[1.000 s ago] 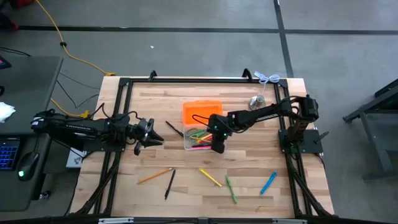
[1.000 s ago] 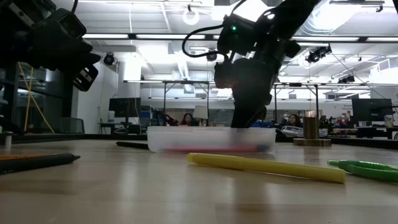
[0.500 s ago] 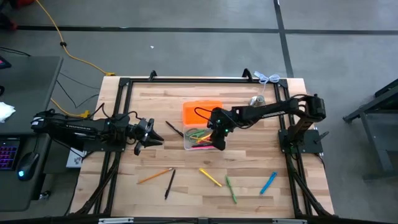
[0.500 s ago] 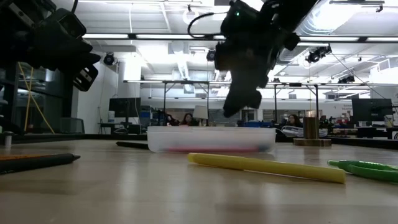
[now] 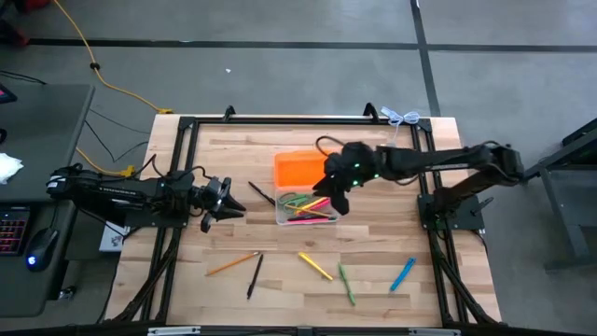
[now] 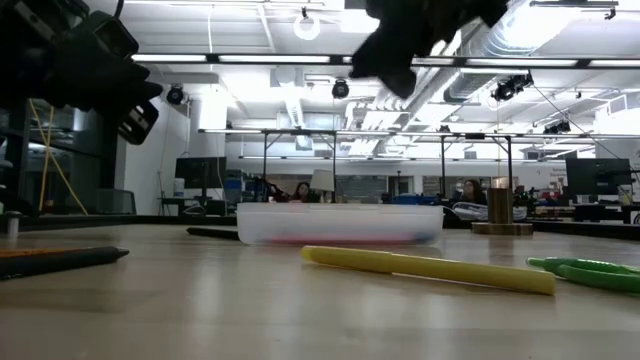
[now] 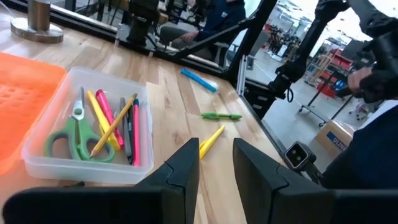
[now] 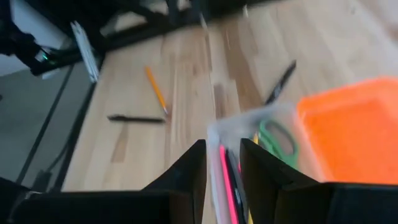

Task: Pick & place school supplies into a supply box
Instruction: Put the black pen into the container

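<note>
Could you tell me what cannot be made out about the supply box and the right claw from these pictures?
- Supply box, low view: the frosted wall blurs the contents; only a pink streak shows.
- Right claw, high view: too small and dark to tell whether it is open.
- Right wrist view: motion blur smears the scissors and pens.
- Low view: the top edge cuts off the right arm.

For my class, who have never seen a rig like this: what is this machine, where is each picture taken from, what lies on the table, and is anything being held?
Two robot arms work at a wooden table. One camera looks straight down, one sits at table height, and one rides on each wrist. The left gripper waits at the table's left side, open and empty. The right gripper hovers above the supply box, open, holding nothing. The clear box already holds scissors and pens. A yellow pen, green pen and blue pen lie loose.
</note>
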Controlling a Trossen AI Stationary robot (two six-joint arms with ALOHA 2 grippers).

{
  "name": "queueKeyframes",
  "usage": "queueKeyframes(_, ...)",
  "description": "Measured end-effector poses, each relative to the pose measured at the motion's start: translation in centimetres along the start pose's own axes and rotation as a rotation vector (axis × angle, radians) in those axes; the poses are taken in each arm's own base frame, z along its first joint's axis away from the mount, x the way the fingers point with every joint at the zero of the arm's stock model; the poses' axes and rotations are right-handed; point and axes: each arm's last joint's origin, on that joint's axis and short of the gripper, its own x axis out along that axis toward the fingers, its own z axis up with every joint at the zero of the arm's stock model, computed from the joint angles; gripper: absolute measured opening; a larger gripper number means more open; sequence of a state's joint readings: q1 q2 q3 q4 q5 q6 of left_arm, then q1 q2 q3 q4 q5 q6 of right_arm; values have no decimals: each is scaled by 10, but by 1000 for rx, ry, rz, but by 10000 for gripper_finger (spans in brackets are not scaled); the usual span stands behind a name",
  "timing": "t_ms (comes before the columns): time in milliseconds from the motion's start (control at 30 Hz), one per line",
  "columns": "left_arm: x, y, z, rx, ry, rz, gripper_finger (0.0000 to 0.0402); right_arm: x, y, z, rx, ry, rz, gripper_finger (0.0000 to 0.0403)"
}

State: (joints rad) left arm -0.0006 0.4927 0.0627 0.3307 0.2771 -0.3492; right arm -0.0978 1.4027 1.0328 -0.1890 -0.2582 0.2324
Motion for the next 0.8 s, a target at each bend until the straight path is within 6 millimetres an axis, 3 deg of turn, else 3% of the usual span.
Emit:
queueKeyframes(233,0,-1,4,-73,-42,-15,129,-41,14,12,-66,-107,14,74)
queueKeyframes(400,0,-2,7,-101,-68,-21,129,-63,20,9,-77,-87,13,74)
queueKeyframes(800,0,-3,9,-103,-89,-28,129,-91,53,-2,-51,-52,131,74)
